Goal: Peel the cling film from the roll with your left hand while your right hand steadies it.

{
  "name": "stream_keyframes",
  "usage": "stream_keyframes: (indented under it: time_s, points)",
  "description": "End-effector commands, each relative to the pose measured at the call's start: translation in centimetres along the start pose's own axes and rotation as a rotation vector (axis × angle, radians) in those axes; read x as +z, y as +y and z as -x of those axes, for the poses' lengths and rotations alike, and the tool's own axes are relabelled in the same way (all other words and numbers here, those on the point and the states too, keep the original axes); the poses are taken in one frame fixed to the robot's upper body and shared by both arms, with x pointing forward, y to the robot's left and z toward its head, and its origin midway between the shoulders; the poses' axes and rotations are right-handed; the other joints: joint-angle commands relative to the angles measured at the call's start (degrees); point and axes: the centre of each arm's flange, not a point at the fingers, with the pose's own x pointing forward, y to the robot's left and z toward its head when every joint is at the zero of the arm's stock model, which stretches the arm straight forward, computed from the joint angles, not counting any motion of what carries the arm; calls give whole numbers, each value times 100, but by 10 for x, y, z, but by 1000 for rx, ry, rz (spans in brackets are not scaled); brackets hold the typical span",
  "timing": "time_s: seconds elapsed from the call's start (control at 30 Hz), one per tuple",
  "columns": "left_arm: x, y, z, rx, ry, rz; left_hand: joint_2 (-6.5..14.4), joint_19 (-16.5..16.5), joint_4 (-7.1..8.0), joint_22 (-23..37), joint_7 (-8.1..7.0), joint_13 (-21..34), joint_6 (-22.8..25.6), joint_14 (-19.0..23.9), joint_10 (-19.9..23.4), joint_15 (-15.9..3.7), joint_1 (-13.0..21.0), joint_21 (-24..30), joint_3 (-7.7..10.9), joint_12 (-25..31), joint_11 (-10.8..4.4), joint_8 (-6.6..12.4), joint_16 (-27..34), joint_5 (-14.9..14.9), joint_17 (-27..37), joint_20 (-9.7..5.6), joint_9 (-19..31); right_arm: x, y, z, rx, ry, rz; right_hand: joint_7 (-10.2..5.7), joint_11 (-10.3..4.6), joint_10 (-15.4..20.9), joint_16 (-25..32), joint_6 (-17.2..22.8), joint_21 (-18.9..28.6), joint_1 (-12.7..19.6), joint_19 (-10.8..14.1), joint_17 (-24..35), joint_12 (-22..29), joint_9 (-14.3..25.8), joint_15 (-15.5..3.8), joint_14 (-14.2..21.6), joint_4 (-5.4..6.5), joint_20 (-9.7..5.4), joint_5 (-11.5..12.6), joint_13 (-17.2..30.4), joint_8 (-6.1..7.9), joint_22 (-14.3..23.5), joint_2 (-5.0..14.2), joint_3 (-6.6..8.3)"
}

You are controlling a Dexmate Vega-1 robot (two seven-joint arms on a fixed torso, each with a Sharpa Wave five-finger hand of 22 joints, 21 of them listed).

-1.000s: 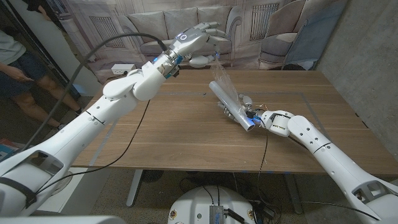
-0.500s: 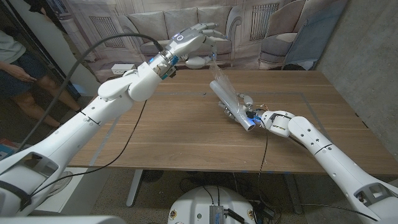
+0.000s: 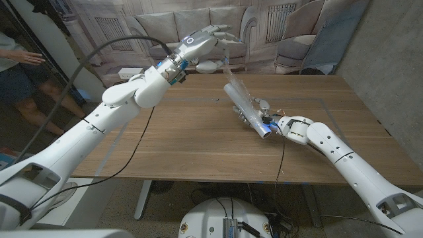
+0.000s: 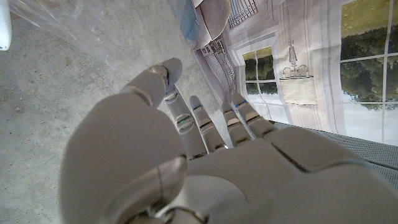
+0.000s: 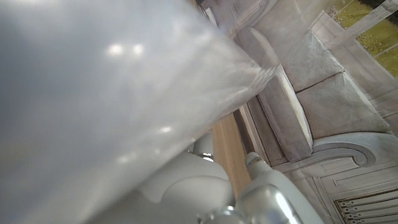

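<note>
The cling film roll (image 3: 246, 106) is held slanted above the wooden table (image 3: 185, 145), right of the middle. My right hand (image 3: 277, 124) grips the roll's near end. A sheet of clear film (image 3: 232, 76) rises from the roll's far end up to my left hand (image 3: 206, 41), which is raised above the table's far edge and holds the film's top edge at its fingertips. In the left wrist view the film (image 4: 56, 18) stretches past my left hand's (image 4: 186, 155) fingers. The right wrist view has the film-wrapped roll (image 5: 93, 74) close up, over my right hand (image 5: 186, 186).
A white power strip (image 3: 130, 73) sits at the table's back left. A black cable (image 3: 142, 142) trails across the left half of the table. A person (image 3: 16, 63) stands at the left edge. A printed sofa backdrop (image 3: 277, 33) hangs behind.
My left hand has barely moved. The right hand stays on the roll. The person at the left has raised an arm.
</note>
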Motion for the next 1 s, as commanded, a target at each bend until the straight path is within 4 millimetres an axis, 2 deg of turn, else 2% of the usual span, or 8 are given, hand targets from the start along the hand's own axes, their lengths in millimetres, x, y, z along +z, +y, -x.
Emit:
stream_keyframes:
  time_s: [0.03, 0.27, 0.43, 0.6, 0.7, 0.77, 0.87, 1.0]
  points:
    - [0, 1, 2, -6, -10, 18, -6, 9, -11, 8, 551, 31, 575, 43, 63, -744, -74, 26, 66, -9, -4, 92, 21, 52, 18, 52, 58, 2, 1, -3, -4, -1, 2, 42, 31, 7, -5, 1, -9, 29, 360, 14, -17, -1, 0, 17, 16, -331, 15, 15, -10, 20, -40, -27]
    - [-2, 1, 7, -12, -30, 62, -37, -38, -9, 13, 420, 33, 483, 31, 46, -707, -136, 14, 146, -38, -3, 72, 13, 126, 19, 114, 56, 2, 1, -3, -3, -6, -2, 42, 29, 6, -12, 3, -16, 31, 361, 14, -21, -1, 3, 8, 15, -328, 17, 16, -19, 20, -36, -41]
    - [-4, 3, 12, -11, -40, 66, -94, -155, -28, 24, 218, 39, 101, -11, -34, -631, -210, -19, 278, -102, -1, -62, 4, 214, 22, 296, 34, 2, 2, -4, -7, -6, 3, 42, 37, 21, -15, 5, -21, 32, 360, 14, -17, -1, 12, 6, 15, -327, 18, 17, -26, 21, -33, -51]
    - [-5, 8, 20, 0, -78, 130, -165, -287, -12, 52, 216, 56, -341, -95, -196, -554, -361, -44, 428, -187, 12, -241, -1, 303, 33, 494, -17, 2, 3, -6, -11, -7, 4, 42, 33, 18, -17, 6, -24, 33, 357, 14, -21, -1, 3, 5, 14, -326, 18, 17, -29, 21, -32, -58]
    - [-6, 10, 24, 13, -90, 140, -218, -409, 6, 80, 287, 79, -626, -192, -385, -475, -483, -63, 523, -256, 107, -334, -12, 352, 42, 610, -13, 2, 5, -8, -11, -5, 5, 42, 31, 18, -19, 7, -24, 33, 364, 14, -22, -1, 6, 2, 14, -329, 18, 17, -32, 22, -32, -63]
    - [-6, 11, 26, 3, -98, 139, -237, -494, 48, 109, 281, 105, -1105, -251, -523, -424, -641, -62, 608, -287, 158, -537, -1, 386, 54, 651, -83, 1, 5, -9, -11, -5, 4, 42, 35, 16, -20, 10, -26, 33, 363, 14, -23, -1, 7, 2, 13, -331, 18, 18, -34, 22, -32, -68]
    - [-9, 11, 30, 9, -114, 162, -221, -684, 144, 138, 259, 154, -2267, -489, -1056, -229, -1050, -67, 738, -384, 363, -968, -9, 362, 70, 773, -177, 0, 7, -11, -11, -3, 6, 43, 38, 16, -21, 11, -28, 33, 363, 14, -24, -1, 13, 4, 13, -327, 19, 19, -37, 22, -33, -74]
    - [-10, 13, 31, 7, -113, 160, -165, -897, 146, 142, 416, 183, -3600, -802, -1737, -36, -1333, -93, 894, -446, 630, -1522, -17, 315, 78, 891, -357, -1, 9, -12, -12, -3, 7, 43, 36, 19, -19, 13, -29, 33, 366, 14, -25, -1, 1, 12, 12, -329, 19, 19, -40, 23, -35, -82]
